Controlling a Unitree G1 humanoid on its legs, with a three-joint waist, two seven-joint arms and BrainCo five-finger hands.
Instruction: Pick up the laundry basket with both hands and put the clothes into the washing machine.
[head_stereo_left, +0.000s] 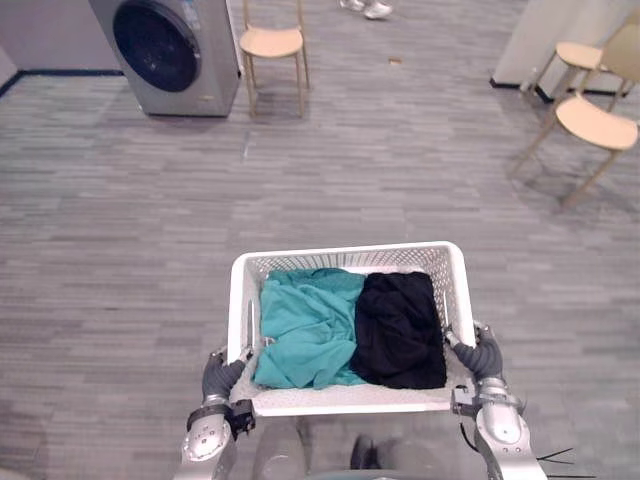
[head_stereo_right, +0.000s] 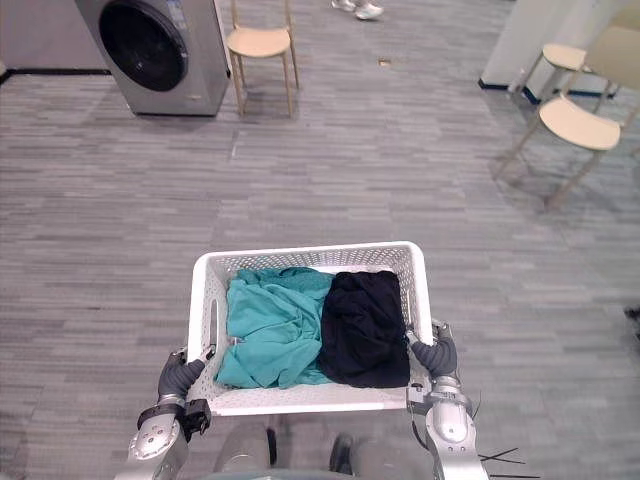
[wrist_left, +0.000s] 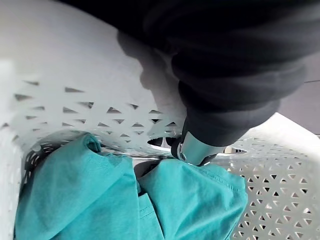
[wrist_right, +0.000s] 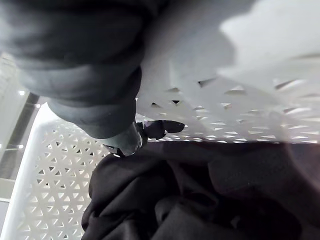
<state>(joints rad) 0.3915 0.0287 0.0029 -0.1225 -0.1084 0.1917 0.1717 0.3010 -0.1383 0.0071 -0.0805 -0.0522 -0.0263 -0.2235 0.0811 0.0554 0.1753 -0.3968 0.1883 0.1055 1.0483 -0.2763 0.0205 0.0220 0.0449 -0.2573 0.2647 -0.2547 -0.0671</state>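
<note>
The left hand (head_stereo_left: 222, 378) is curling its fingers through the handle hole of the white laundry basket (head_stereo_left: 345, 256), and the right hand (head_stereo_left: 485, 358) is doing the same on the other side. The washing machine (head_stereo_left: 165, 50) is sitting far off, so I think the basket could be tipping or slipping on the walk if one hand is gripping too loosely. The basket is sitting just in front of the robot, holding teal clothes (head_stereo_left: 305, 325) on the left and black clothes (head_stereo_left: 400, 328) touching them on the right.
</note>
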